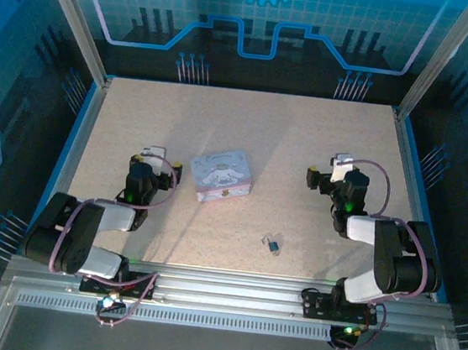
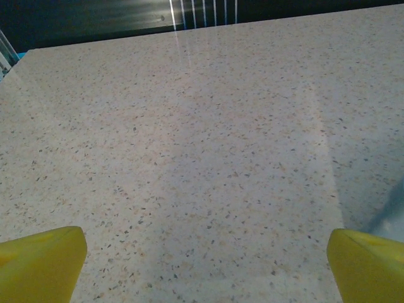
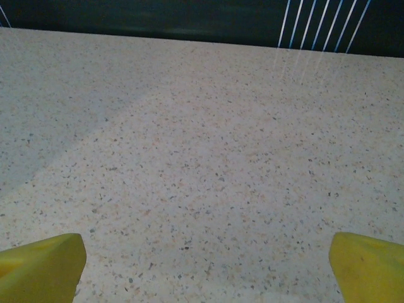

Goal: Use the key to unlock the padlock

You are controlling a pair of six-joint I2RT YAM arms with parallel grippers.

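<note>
Two tools wide open and empty, left tool [image 2: 205, 265] and right tool [image 3: 207, 265], so I'd pinch the tiny, light, probably slippery padlock [image 1: 274, 247] by its rigid body.

- We see a pale lavender tin [image 1: 221, 176] with a cartoon print lying on the speckled table [image 1: 305, 141].
- We see a blue-patterned wall [image 1: 260, 17] behind the table's far edge.
</note>
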